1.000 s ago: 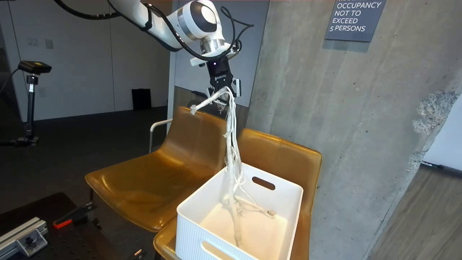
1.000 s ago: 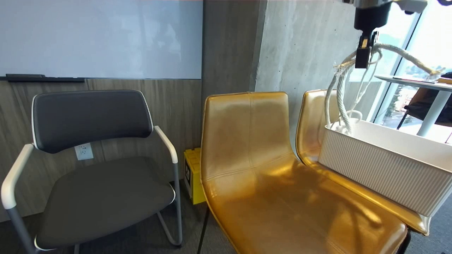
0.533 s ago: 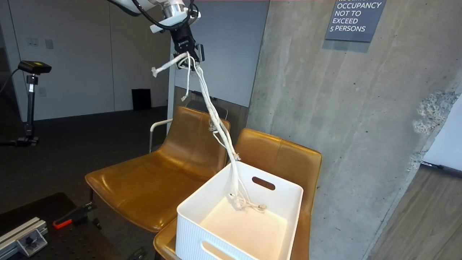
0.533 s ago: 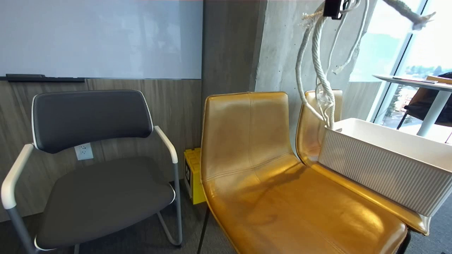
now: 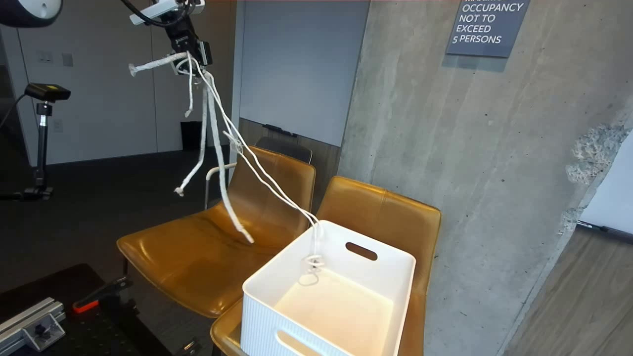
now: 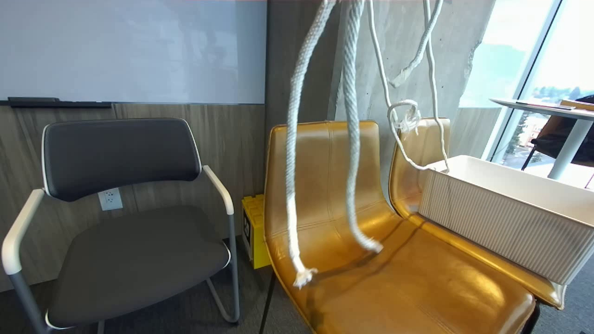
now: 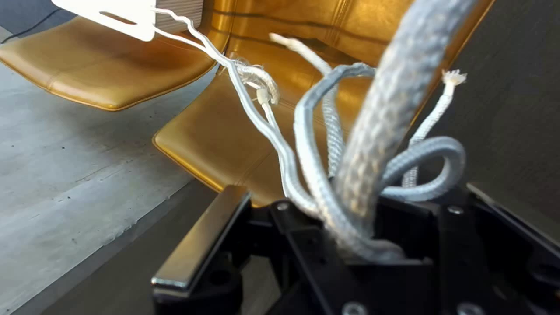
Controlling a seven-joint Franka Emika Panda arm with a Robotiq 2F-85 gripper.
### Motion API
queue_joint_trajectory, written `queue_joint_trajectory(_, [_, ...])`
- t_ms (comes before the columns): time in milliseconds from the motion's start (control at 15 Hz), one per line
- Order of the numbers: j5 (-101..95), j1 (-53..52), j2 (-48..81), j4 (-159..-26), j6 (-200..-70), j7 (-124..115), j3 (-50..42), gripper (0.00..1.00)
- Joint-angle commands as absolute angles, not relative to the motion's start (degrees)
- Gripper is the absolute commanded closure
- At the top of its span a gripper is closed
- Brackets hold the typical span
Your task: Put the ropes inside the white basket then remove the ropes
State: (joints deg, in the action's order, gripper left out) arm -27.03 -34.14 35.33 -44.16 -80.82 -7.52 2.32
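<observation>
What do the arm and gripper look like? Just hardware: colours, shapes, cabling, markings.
Arm: mostly out of frame; the visible bit is rounded, dark with white. At the wrist, a black cable loops past a white block. Gripper: black, with angular linkages, silver screws and flat, shiny metal plates. Pale marking on its body, too small to read.

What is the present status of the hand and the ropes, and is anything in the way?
Hand shut on ropes. Mostly out of white basket, thin strands crossing its rim. Possible snag there.
</observation>
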Motion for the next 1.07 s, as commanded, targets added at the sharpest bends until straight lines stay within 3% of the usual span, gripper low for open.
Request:
queue_joint_trajectory(0, [-26.91, -37.93, 42.70, -32.47, -75.66, -10.71, 2.01, 1.00])
queue_joint_trajectory(1000, [-23.86, -24.87, 40.64, -35.25, -72.21, -12.93, 0.30, 1.00])
